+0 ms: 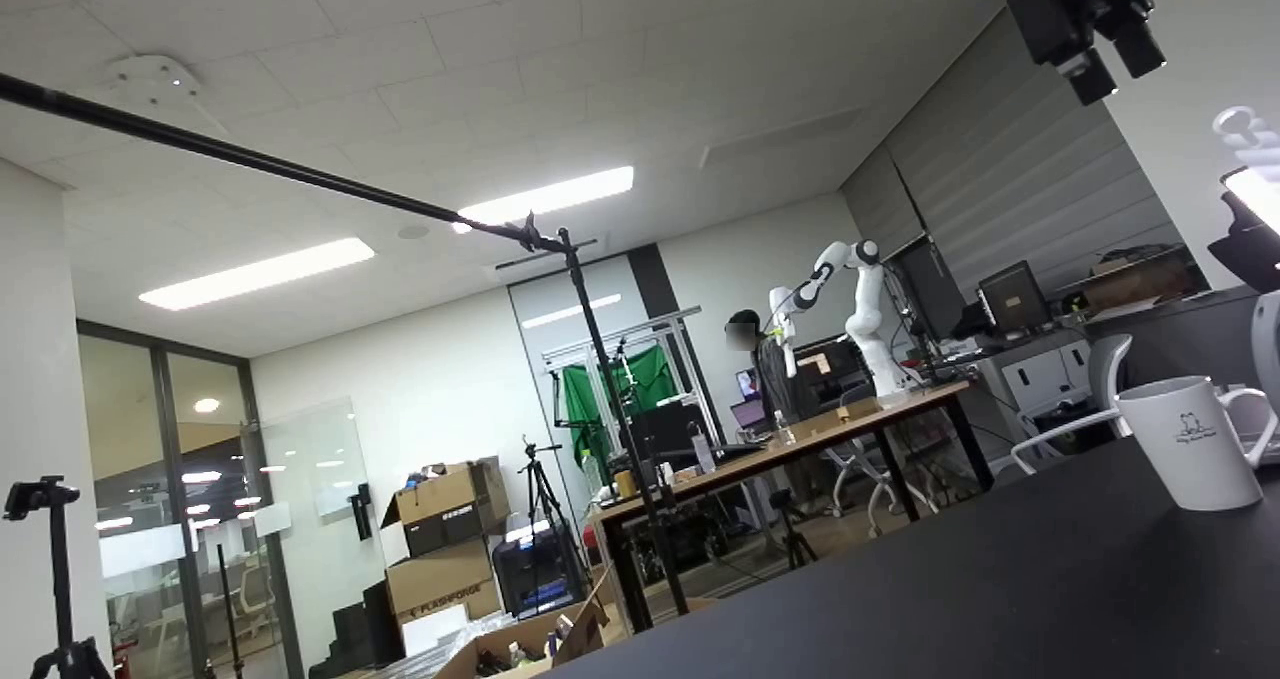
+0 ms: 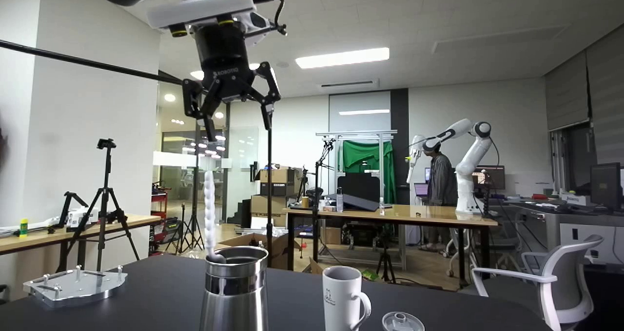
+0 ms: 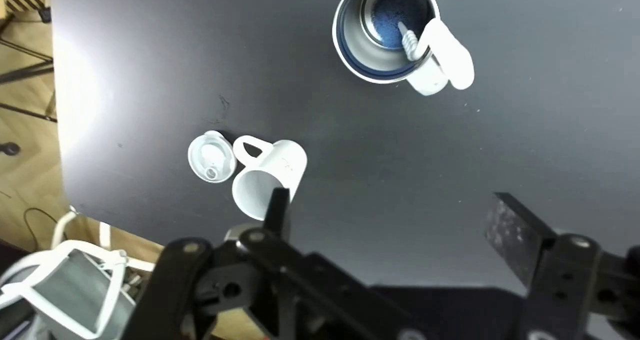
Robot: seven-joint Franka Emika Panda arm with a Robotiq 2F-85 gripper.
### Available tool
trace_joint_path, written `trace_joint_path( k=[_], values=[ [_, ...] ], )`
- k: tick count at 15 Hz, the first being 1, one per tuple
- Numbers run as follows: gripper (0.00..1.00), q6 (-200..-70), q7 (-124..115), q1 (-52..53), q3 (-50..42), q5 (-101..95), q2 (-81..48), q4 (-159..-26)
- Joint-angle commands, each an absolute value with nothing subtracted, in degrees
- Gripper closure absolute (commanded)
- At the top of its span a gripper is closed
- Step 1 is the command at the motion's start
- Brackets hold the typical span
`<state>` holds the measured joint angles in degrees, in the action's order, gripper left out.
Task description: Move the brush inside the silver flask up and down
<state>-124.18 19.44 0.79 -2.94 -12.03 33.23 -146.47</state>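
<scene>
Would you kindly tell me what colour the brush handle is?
The brush handle is white, showing best in an exterior view.

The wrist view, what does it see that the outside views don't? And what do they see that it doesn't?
Only the wrist view: a blue patch deep inside the silver flask.
Only the exterior views: the ceiling lights, a person and a white robot arm across the room.
Shared by all: the white mug and the black fingers.

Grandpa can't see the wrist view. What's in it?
A white-handled brush pokes out of a silver flask near the picture's top, on a dark table. Left of centre are a white mug and a lid; the open gripper is below.
</scene>
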Motion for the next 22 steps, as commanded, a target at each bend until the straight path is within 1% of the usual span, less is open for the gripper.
trace_joint_path(
  k=[1,4,8,13,18,19,20,22],
  values=[
    [0.00,-120.3,28.5,3.3,-5.0,-12.7,32.0,-147.0],
    [0.00,-115.9,33.8,3.3,-6.0,-13.8,32.0,-148.2],
    [0.00,-113.5,39.0,2.5,-7.2,-14.7,36.6,-151.5],
    [0.00,-118.3,37.2,2.4,-7.7,-13.2,40.8,-156.1],
    [0.00,-125.6,34.9,3.1,-6.6,-12.7,39.2,-159.1],
    [0.05,-127.0,34.2,3.3,-6.2,-12.6,38.1,-159.2],
    [0.26,-128.2,33.7,3.7,-6.1,-12.1,36.6,-158.7],
    [0.40,-130.2,32.3,4.1,-5.2,-11.5,34.8,-159.0]
  ],
)
